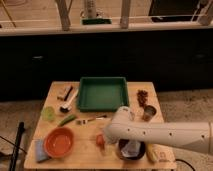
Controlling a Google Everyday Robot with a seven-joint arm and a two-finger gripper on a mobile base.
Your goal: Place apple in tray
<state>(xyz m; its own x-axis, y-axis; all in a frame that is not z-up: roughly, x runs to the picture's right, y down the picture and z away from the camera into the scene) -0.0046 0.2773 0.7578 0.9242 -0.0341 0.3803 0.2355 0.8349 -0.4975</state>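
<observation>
One arm (165, 135), white, reaches in from the right over the table's right edge. Its gripper (106, 137) sits low at the front of the table, right against the apple (100, 141); whether it grips the fruit or is released, I cannot tell.

There is one apple, red-orange, near the front edge between the two bowls and partly hidden by the arm. It is on the table side of things, well apart from the tray (102, 93). There is one tray, dark green, at the back middle of the table, with nothing visible inside.

Counted:
- Two bowls: an orange one (59, 142) at front left and a dark one (131, 149) at front right, under the arm.
- One lime cup (48, 113) at the left edge.
- One metal can (148, 112) at the right, with one reddish-brown heap (143, 95) just behind it.
- One dark-headed spoon (67, 104) left of the tray, beside one small brown block (64, 91).
- One green vegetable (67, 120) and one slim utensil (93, 119) in front of the tray.
- One yellow item (151, 153) right of the dark bowl.
- One blue cloth (39, 150) under the orange bowl's left side.

The table (82, 155) is pale wood and square. The floor (20, 110) is speckled. Dark cabinets (100, 55) run behind it, topped by a rail with white posts (64, 14). A black pole (19, 146) leans at the front left.
</observation>
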